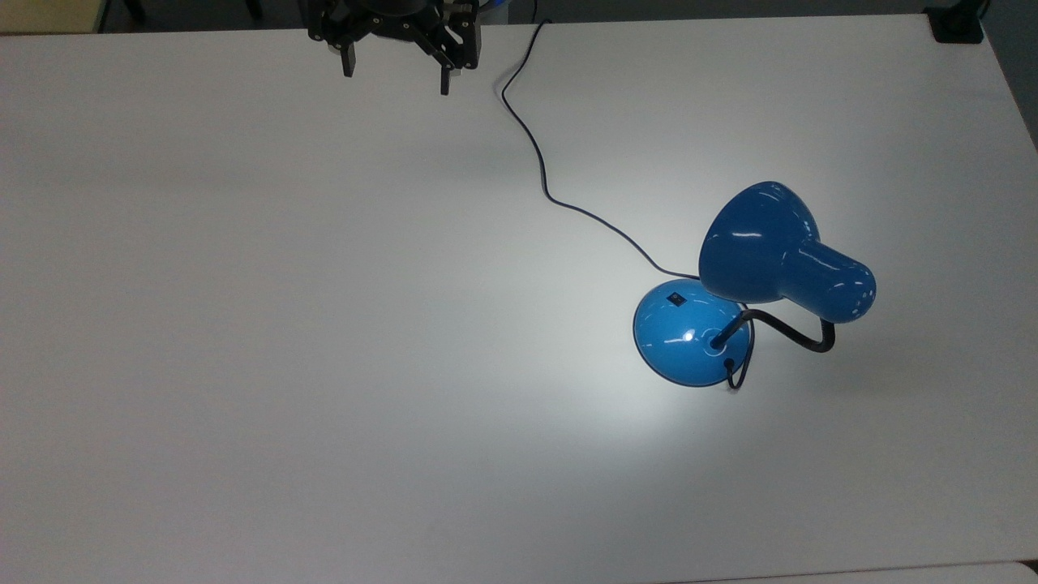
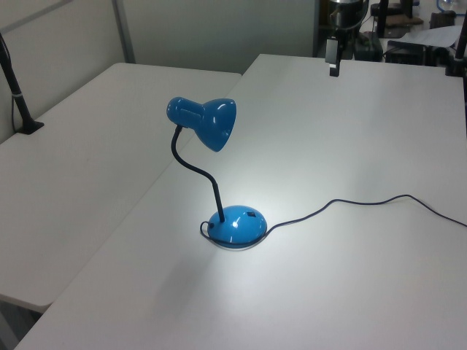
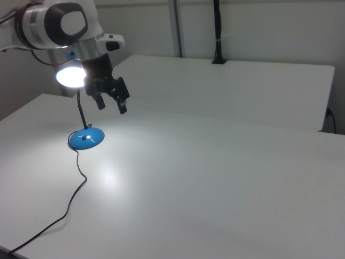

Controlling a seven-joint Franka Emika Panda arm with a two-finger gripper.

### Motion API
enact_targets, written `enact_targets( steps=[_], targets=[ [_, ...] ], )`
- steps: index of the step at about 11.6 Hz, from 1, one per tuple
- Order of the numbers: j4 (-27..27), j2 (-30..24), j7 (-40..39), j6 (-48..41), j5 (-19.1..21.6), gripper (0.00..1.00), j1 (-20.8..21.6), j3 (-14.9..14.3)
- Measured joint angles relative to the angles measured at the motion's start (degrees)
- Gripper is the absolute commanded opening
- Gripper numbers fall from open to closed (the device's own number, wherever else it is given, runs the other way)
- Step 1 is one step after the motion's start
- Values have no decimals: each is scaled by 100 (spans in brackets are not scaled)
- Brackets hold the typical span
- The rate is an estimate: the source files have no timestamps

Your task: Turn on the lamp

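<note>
A plain white surface point(image 1: 284, 324) carries the lamp point(image 1: 689, 337), whose round blue base sits toward the top view's right, ringed by a bright pool of light (the bulb is lit). Its thin dark cord point(image 1: 539, 166) snakes across the surface to the top view's upper edge.

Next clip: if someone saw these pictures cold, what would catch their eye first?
The glossy blue desk lamp at the top view's right, lit and casting a bright pool on the white table around its round base. Next, the black pincer at the top view's upper edge, fingers spread wide and holding nothing, far from the lamp. A thin dark cord snakes from the base toward that edge.
</note>
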Motion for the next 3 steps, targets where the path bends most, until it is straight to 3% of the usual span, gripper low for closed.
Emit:
enact_targets(
  steps=[3],
  targets=[
    [26, -1, 0, 0, 0, 100, 0, 0]
  ],
)
